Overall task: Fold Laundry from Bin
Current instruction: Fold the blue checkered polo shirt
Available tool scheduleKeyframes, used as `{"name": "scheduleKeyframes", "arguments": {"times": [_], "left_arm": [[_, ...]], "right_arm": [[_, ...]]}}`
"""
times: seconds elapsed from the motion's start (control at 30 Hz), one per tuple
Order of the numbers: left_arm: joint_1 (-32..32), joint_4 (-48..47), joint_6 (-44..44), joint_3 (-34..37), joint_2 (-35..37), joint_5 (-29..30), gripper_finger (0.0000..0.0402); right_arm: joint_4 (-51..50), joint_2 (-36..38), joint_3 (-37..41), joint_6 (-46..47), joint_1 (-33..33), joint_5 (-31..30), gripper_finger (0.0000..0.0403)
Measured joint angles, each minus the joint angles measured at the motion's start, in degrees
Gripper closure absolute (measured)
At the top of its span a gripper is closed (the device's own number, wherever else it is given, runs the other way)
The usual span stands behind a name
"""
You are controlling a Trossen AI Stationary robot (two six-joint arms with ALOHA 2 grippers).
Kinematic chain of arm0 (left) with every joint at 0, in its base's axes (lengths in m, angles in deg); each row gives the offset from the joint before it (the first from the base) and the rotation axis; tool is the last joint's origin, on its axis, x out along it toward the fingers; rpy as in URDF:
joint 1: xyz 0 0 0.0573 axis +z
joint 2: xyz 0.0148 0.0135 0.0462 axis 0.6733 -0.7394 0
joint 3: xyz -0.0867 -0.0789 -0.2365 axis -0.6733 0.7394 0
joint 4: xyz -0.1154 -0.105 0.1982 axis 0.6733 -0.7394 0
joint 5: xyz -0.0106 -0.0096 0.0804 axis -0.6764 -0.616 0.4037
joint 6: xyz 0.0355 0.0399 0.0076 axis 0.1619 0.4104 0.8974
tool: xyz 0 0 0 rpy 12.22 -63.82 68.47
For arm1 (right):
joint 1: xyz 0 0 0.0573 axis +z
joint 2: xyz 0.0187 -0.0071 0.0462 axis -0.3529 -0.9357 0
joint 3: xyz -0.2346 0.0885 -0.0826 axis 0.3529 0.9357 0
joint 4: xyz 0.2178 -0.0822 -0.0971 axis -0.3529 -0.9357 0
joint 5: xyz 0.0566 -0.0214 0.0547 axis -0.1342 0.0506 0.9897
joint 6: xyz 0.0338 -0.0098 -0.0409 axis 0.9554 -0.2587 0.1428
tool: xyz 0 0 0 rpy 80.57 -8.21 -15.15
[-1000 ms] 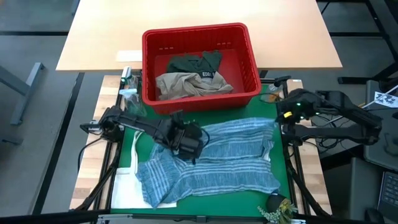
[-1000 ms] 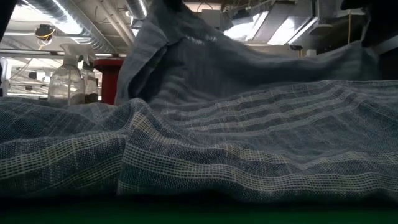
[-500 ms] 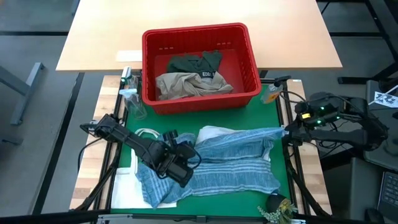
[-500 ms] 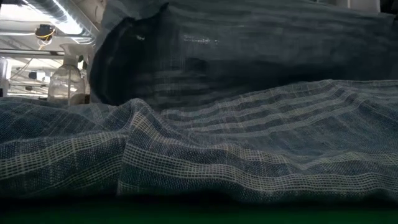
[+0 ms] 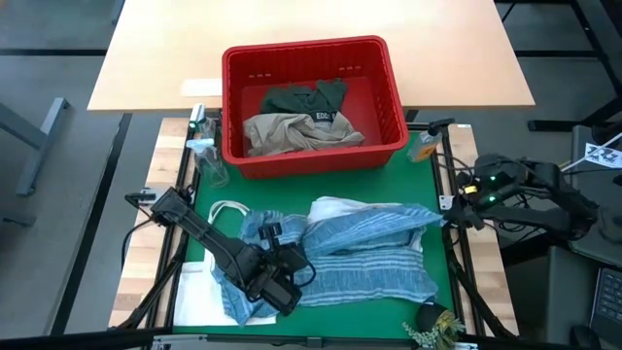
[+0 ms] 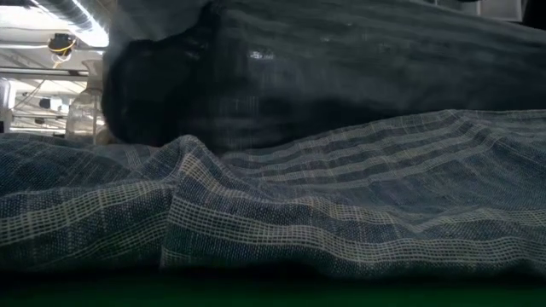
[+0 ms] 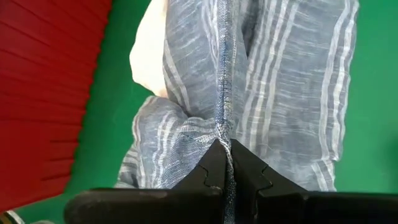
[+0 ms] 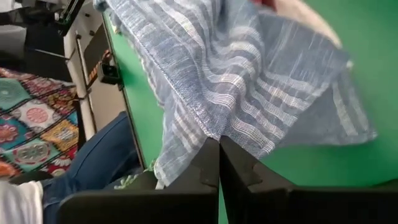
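Early in task, by the look of it: one blue-and-white striped garment (image 5: 360,255) out on green mat (image 5: 428,313), mid-fold. Left claw (image 5: 275,288) clenched on its edge nr front-left of counter; right claw (image 5: 445,207) clenched on its corner at right edge. Tan garment (image 5: 292,131) & dark green garment (image 5: 309,97) left in red bin (image 5: 394,97) at back. Wood counter (image 5: 292,24) beyond; ceiling ducts in low view.
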Motion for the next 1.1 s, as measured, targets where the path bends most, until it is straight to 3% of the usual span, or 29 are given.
{"name": "scheduleKeyframes", "arguments": {"times": [0.17, 0.7, 0.9, 1.1], "left_arm": [[-0.84, 0.57, -3.52, 0.00, -0.60, 0.18, 0.0401], [-3.92, 1.54, -3.58, 0.00, -1.32, 0.46, 0.0401], [-3.87, 1.52, -3.59, 0.00, -1.32, 0.44, 0.0401], [-3.77, 2.05, -3.56, 0.00, -1.32, 0.47, 0.0401]], "right_arm": [[0.35, 0.40, 1.74, 0.32, 0.00, 1.04, 0.0402], [5.17, 0.33, 1.80, 6.14, 0.00, 5.58, 0.0402], [14.57, -1.12, 1.83, 4.72, 0.02, 6.71, 0.0402], [20.06, -7.28, 1.83, -0.53, 0.04, 9.78, 0.0402]]}}
